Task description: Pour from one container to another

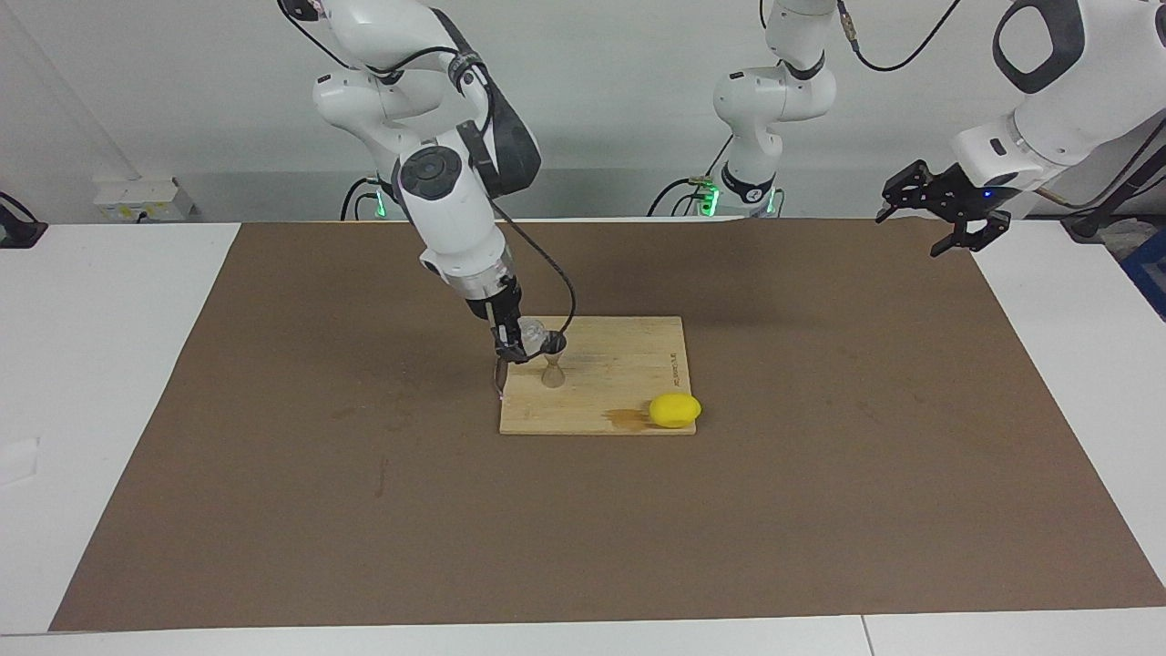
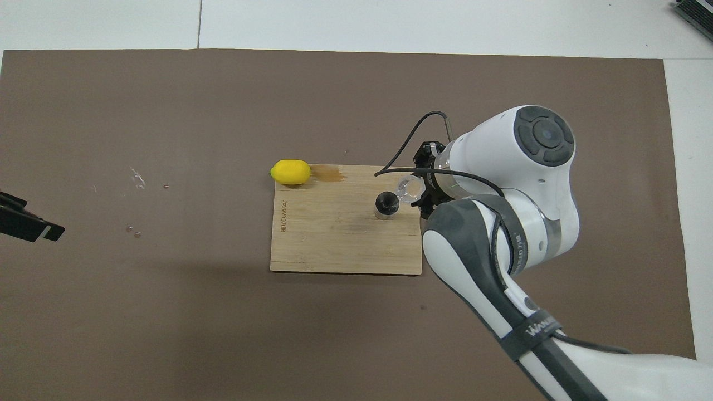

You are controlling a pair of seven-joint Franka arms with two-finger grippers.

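Note:
A small clear glass cup (image 1: 531, 330) (image 2: 411, 188) is tipped on its side, its mouth against the rim of a metal jigger (image 1: 553, 362) (image 2: 385, 204). The jigger stands upright on a wooden cutting board (image 1: 629, 364) (image 2: 334, 245), toward the right arm's end of it. My right gripper (image 1: 510, 351) (image 2: 428, 192) is shut on the clear cup, well above the board. Off the brown mat's corner, my left gripper (image 1: 908, 235) (image 2: 28, 223) waits in the air, open and holding nothing.
A yellow lemon (image 1: 675, 410) (image 2: 290, 171) lies at the board's corner farther from the robots, toward the left arm's end. A brown wet stain (image 1: 627, 417) (image 2: 328, 175) marks the board beside it. A brown mat (image 1: 273, 456) covers the table.

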